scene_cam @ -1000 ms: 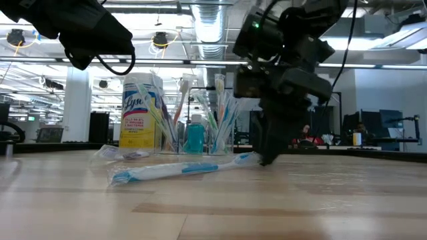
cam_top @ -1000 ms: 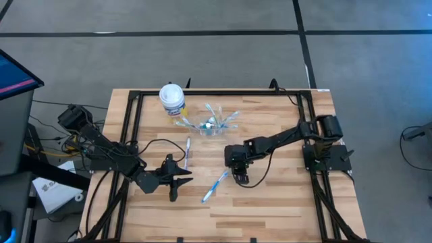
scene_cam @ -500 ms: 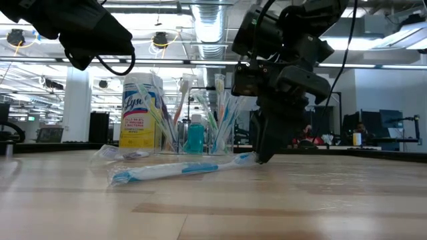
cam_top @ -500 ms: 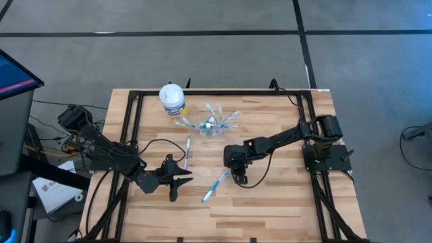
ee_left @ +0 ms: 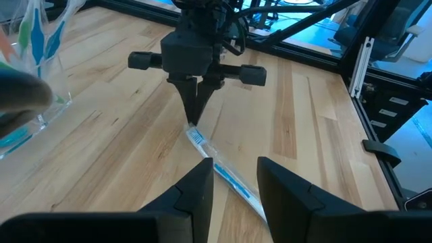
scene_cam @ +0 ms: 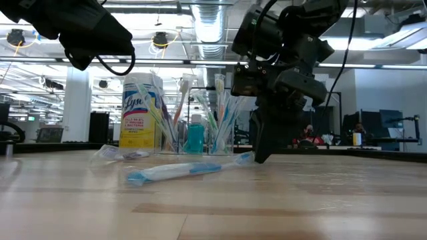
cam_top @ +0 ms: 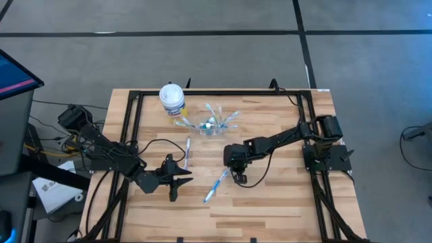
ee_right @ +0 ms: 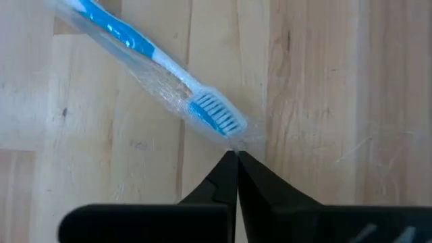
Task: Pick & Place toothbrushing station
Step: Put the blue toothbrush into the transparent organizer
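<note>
A toothbrush in a clear wrapper (cam_top: 216, 185) lies on the wood table, blue bristle head (ee_right: 214, 113) toward my right gripper (cam_top: 237, 177), which is shut at the wrapper's end. The clear cup (cam_top: 209, 124) at the far middle holds several toothbrushes and a small blue bottle (scene_cam: 194, 137). Another toothbrush (cam_top: 187, 150) lies flat left of centre. My left gripper (ee_left: 236, 196) hovers open above the table, left of the wrapped toothbrush, touching nothing. My right gripper pinches the crinkled clear wrapper end (ee_right: 237, 140) just beyond the bristle head between its two fingertips. The fingers slant steeply down from above and from the table's right. The toothbrush lies on the table, its handle end (scene_cam: 133, 177) resting on the wood.
A white-lidded white and yellow canister (cam_top: 172, 99) stands left of the cup at the far side. A black frame rail (cam_top: 223, 92) runs around the table. Bare wood lies along the near edge (cam_top: 223, 226).
My right gripper has shut its fingers at the head end of the wrapped toothbrush, staying in place. The toothbrush has shifted a little, its handle end sliding slightly toward the gripper.
</note>
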